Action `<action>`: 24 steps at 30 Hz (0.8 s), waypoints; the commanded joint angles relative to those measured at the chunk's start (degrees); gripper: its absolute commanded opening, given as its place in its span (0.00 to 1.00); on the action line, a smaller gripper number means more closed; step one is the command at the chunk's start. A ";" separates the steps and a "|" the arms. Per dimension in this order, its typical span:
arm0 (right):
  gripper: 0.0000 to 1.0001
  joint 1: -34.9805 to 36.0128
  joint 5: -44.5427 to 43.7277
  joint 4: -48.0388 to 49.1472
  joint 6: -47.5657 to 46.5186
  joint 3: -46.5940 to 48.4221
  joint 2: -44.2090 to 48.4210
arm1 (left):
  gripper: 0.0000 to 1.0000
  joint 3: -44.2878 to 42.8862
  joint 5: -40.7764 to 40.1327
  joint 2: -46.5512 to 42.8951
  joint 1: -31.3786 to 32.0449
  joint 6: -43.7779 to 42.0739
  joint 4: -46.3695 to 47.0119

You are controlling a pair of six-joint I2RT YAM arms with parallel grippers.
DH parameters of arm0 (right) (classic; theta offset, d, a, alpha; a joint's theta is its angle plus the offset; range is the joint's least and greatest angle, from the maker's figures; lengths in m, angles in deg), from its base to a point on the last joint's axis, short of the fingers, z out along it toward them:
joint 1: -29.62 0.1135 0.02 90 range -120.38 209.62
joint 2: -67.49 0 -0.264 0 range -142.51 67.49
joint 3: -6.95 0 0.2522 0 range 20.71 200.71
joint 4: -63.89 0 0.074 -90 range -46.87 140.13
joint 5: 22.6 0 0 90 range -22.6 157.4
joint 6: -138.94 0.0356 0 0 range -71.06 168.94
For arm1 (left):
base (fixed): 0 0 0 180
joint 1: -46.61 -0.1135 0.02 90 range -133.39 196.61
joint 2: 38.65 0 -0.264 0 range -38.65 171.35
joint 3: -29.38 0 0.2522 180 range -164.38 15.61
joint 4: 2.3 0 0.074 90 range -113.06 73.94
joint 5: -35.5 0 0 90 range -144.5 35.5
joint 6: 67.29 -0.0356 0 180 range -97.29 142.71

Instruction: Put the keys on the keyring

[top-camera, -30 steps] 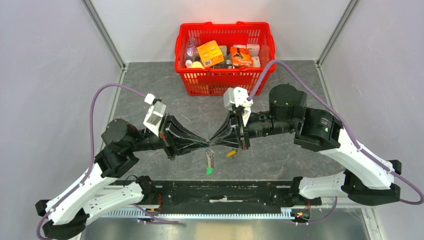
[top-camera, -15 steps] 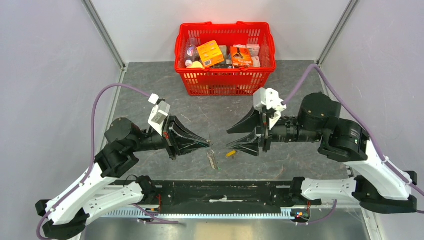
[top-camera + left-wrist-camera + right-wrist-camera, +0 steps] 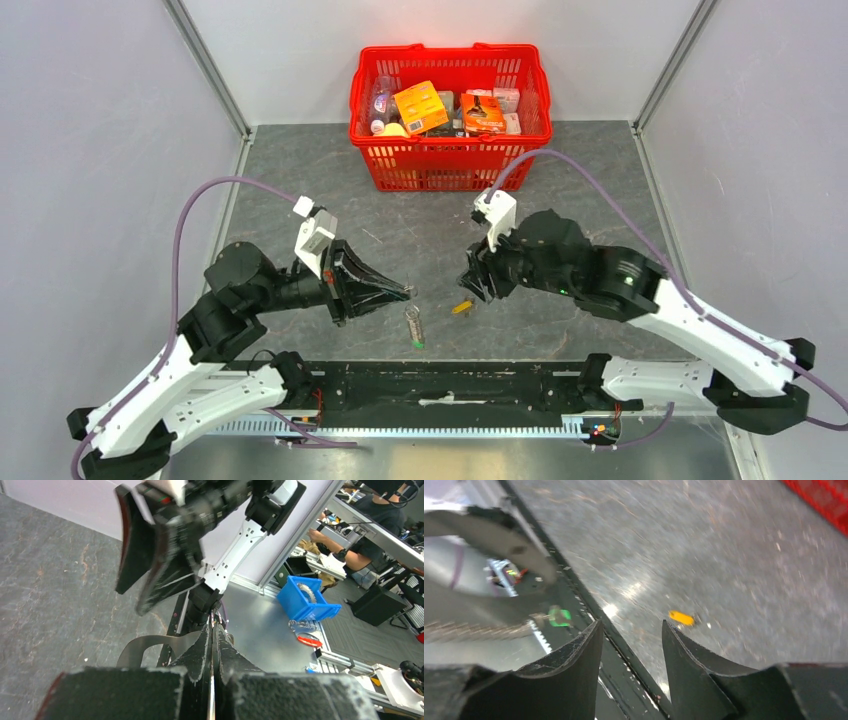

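Note:
My left gripper (image 3: 405,292) is shut on the keyring (image 3: 412,322), a thin grey wire loop that hangs below its tips. In the left wrist view the wire shows pinched between the closed jaws of the left gripper (image 3: 213,628). The green key (image 3: 418,344) sits at the ring's lower end and also shows in the right wrist view (image 3: 559,615), beside the coiled stretch (image 3: 474,630). The yellow key (image 3: 461,307) lies loose on the table. My right gripper (image 3: 469,283) is open and empty just above and right of it. In the right wrist view the yellow key (image 3: 681,617) lies beyond the spread fingertips (image 3: 596,630).
A red plastic basket (image 3: 450,165) full of packets stands at the back centre. A black rail (image 3: 450,385) runs along the table's near edge between the arm bases. Grey walls and metal posts close in both sides.
My right gripper opened, let go of the ring, pulled back to the right, then swung in above the yellow key. My left gripper kept the ring and barely moved.

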 commanded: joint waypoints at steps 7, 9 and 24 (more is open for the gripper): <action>0.53 -12.07 -8.65 6.19 24.72 -17.48 -3.68 | 0.02 -0.18 -3.73 -3.40 0.17 -3.20 -4.59; 0.52 -13.52 -9.70 8.02 29.05 -20.67 -3.91 | 0.02 0.40 -3.55 -3.65 0.17 -2.88 -4.26; 0.51 -15.39 -1.07 21.35 40.15 -32.47 -14.39 | 0.02 3.77 -2.20 -4.27 0.19 -1.96 -2.13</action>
